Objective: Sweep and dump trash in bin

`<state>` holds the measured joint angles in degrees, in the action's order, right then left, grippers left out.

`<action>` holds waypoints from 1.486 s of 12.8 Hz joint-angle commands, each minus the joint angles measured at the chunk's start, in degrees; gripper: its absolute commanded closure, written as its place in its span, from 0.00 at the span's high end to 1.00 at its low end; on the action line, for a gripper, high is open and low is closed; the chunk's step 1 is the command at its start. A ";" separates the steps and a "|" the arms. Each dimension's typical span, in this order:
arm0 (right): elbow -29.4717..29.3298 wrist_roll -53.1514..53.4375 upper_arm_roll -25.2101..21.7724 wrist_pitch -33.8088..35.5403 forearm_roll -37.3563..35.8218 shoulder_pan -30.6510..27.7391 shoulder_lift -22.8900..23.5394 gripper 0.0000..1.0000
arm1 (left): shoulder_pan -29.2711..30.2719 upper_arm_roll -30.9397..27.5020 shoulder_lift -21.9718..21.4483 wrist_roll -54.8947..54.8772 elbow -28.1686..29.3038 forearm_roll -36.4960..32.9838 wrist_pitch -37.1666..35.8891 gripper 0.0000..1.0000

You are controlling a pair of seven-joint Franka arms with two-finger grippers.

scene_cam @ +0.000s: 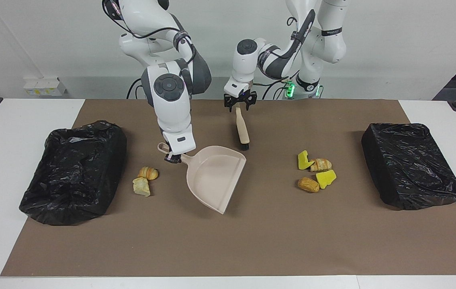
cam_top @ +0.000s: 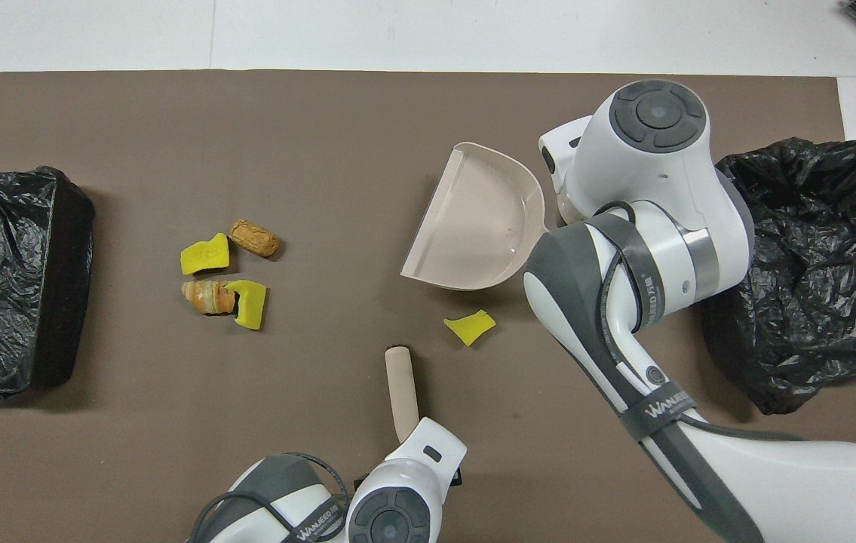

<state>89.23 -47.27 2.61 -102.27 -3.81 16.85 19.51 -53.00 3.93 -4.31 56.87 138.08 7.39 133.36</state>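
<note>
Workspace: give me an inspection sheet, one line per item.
Surface: brown mat lying flat on a white table.
Job's things: four trash bits clustered toward the left arm's end; two more bits beside the right arm's bin; yellow chunk between dustpan and brush; second bin at the left arm's end.
Clutter: nothing seen.
Grippers: right gripper shut on the dustpan's handle; left gripper at the brush handle's end.
Cables: cable along the left arm, off the mat.
Surroundings: white boxes by the wall.

Right gripper [scene_cam: 173,159] raised, fingers clamped — left gripper [scene_cam: 239,105] raised
</note>
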 commanded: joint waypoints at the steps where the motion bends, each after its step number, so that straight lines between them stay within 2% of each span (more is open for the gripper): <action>1: 1.56 -2.83 0.55 0.76 -1.03 -0.59 -1.66 0.00 | -1.49 -0.94 -0.44 0.61 0.97 0.52 1.29 0.00; 4: 3.31 -5.28 0.55 -0.11 -0.94 -0.68 -2.36 0.00 | -1.15 -1.03 -1.39 -0.88 0.35 0.16 -1.07 0.00; 7: 7.35 -8.45 0.55 -2.75 -1.03 -0.94 -4.30 0.00 | 0.87 -1.46 -4.12 -4.66 -1.75 -0.01 -9.23 0.00; 8: 7.71 -11.07 0.55 -2.76 -1.20 -1.03 -4.48 0.00 | 3.23 -1.47 -5.87 -6.49 -2.45 -0.88 -12.74 0.00; 11: 7.72 -17.25 0.64 -2.49 -4.97 -0.25 -4.56 0.00 | 13.75 -1.47 -15.17 -15.88 -2.81 -1.77 -23.03 0.00; 12: 7.80 -17.33 0.81 -2.58 -4.98 -0.24 -4.65 0.00 | 17.63 -1.47 -16.16 -19.22 -3.86 -3.42 -25.32 0.00; 14: 9.55 -17.51 0.90 -2.93 -5.33 -0.24 -5.27 0.00 | 24.84 -1.47 -14.42 -24.59 -6.32 -8.60 -26.05 0.00; 19: 11.76 -17.07 1.08 -7.23 -8.50 5.64 -4.04 0.00 | 45.14 -1.47 -2.22 -43.65 -19.40 -9.59 -25.43 0.00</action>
<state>99.19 -64.26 3.42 -107.63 -10.56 21.57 16.30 -13.63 1.54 -13.21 18.10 125.76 -1.27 108.75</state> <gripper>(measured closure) 0.692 0.744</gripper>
